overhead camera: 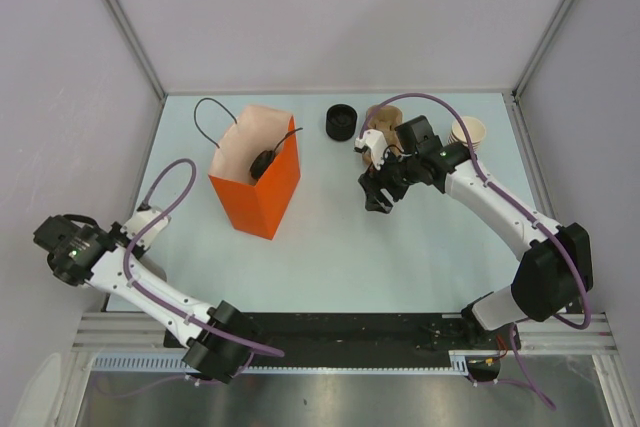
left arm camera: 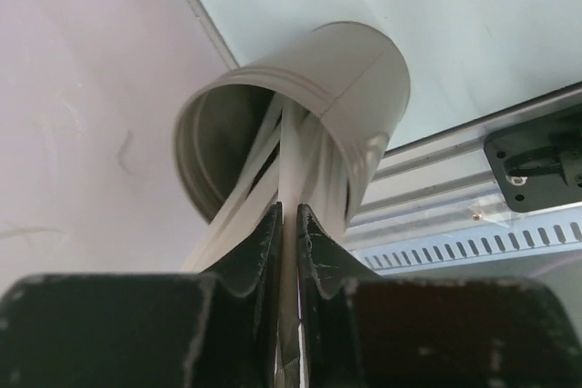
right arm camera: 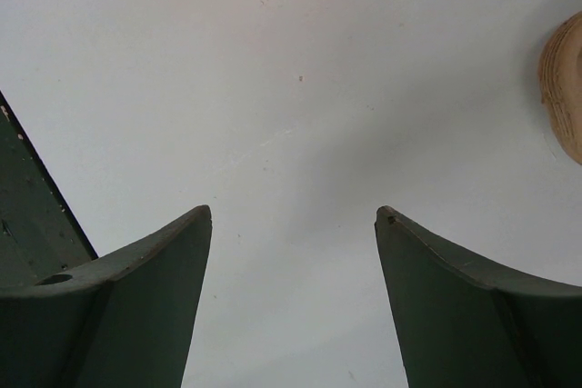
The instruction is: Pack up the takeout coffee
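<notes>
A dark round shape (overhead camera: 264, 162) sits inside the orange paper bag (overhead camera: 262, 197). It may be the black lid of the takeout coffee, but I cannot tell for sure. My left gripper (left arm camera: 288, 211) is shut on a flat pale stir stick (left arm camera: 289, 156) that stands with several others in a pale round holder (left arm camera: 364, 88). From above, that gripper (overhead camera: 50, 235) is off the table's left edge and hides the holder. My right gripper (overhead camera: 378, 192) hangs open over bare table right of the bag, with nothing between its fingers (right arm camera: 173, 252).
Loose black lids (overhead camera: 341, 122) lie at the back centre, beside the brown cup carrier (overhead camera: 388, 122). A stack of tan cups (overhead camera: 468, 132) stands at the back right. A tan rim (right arm camera: 564, 88) shows at the right edge of the right wrist view.
</notes>
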You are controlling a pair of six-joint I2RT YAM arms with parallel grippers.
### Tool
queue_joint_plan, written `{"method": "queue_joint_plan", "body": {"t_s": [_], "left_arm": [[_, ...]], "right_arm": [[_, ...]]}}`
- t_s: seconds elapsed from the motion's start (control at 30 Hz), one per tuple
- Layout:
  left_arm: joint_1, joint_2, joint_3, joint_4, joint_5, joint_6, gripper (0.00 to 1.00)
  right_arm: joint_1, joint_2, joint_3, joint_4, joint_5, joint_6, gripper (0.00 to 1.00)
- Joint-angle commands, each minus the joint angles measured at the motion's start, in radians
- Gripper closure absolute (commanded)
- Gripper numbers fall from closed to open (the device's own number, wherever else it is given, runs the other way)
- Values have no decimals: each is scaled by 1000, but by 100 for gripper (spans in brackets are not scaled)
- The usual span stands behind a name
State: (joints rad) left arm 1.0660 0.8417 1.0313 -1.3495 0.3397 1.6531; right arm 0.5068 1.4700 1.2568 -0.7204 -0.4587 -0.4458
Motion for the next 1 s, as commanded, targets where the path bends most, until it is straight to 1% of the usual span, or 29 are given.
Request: {"method": "queue_joint_plan", "body": {"t_s": [0.0,0.2,0.47,0.53,0.8,0.97], "left_arm": [[-12,16,82,-120,96,-38,88],[-67,63,161,-119,180,-154,96],[-202,88,219,-119,284,-315,96],[-242,92,230,-117,289,-352,96],[-281,83,277,-117,320,-400,96],[-285,79,355,-117,351,-438,98]], "right_arm": [[9,6,0,26,6,-2,23],[9,4,0,26,8,-4,23],[9,6,0,24,9,-5,23],[9,4,0,24,9,-7,23],[9,6,0,22,9,-8,23],[10,1,0,22,12,-8,23]]}}
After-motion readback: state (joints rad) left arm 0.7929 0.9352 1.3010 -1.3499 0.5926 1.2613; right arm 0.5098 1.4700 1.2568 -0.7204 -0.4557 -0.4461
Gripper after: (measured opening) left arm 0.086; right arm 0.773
